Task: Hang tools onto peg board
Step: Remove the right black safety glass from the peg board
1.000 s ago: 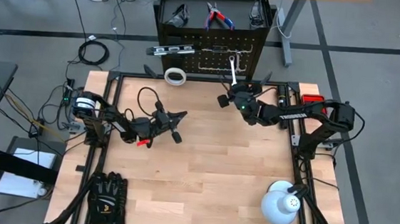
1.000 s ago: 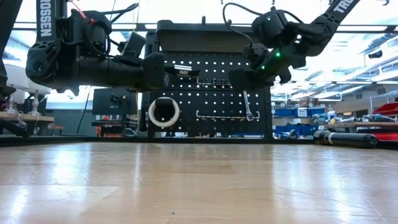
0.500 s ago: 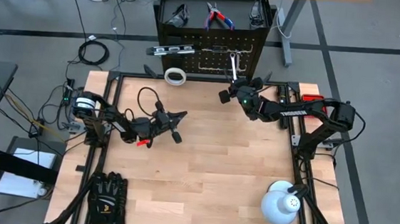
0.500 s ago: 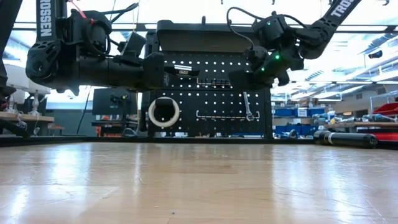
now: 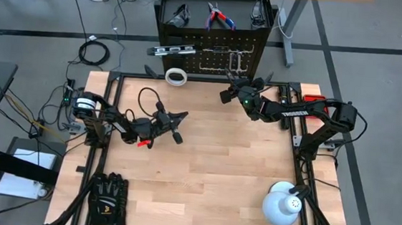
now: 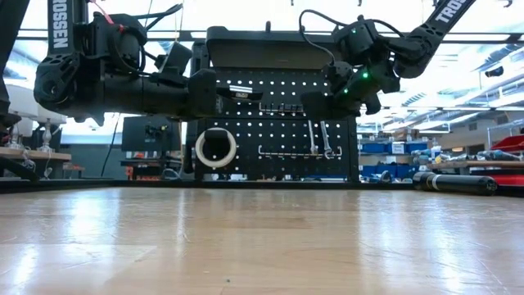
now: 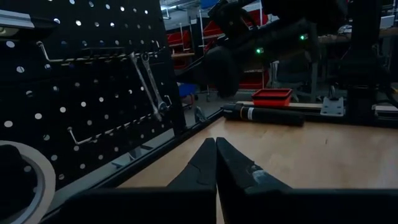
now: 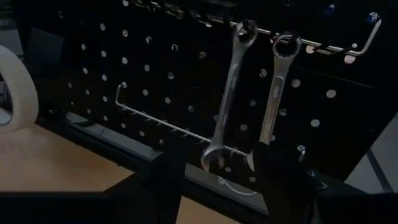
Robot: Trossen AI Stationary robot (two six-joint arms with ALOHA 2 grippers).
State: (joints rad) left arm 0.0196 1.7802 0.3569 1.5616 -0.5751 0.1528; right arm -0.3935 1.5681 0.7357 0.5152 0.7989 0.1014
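The black peg board (image 5: 252,55) stands upright at the table's far edge. Two silver wrenches (image 8: 227,106) (image 8: 273,93) hang side by side on it, their ring ends over a pale hook rail; they also show in the low view (image 6: 319,137). My right gripper (image 8: 217,162) is open just in front of their lower ends, at the far edge (image 5: 239,85). The white tape roll (image 5: 177,76) hangs on the board's left part and the dark level bar (image 5: 168,50) sits higher. Red-handled pliers (image 5: 219,17) lie in the top shelf. My left gripper (image 7: 216,162) is shut and empty over the table's left middle (image 5: 178,125). My right gripper is open, its fingers pointing level toward the board from the near side. One finger (image 8: 277,180) stands in front of the lower end (image 8: 254,158) of the right-hand wrench. I cannot tell whether it touches it. The wrench hangs from the hook.
A white dome lamp (image 5: 282,205) stands at the near right corner and black gloves (image 5: 108,200) lie at the near left. A small red box (image 5: 315,100) and a dark tube (image 7: 264,115) lie along the right rail. Bare wood lies between the arms.
My right gripper has gone toward the peg board with a wrench that slanted out in front of it. That wrench now hangs upright on the hook rail beside the other one. My left arm has kept still.
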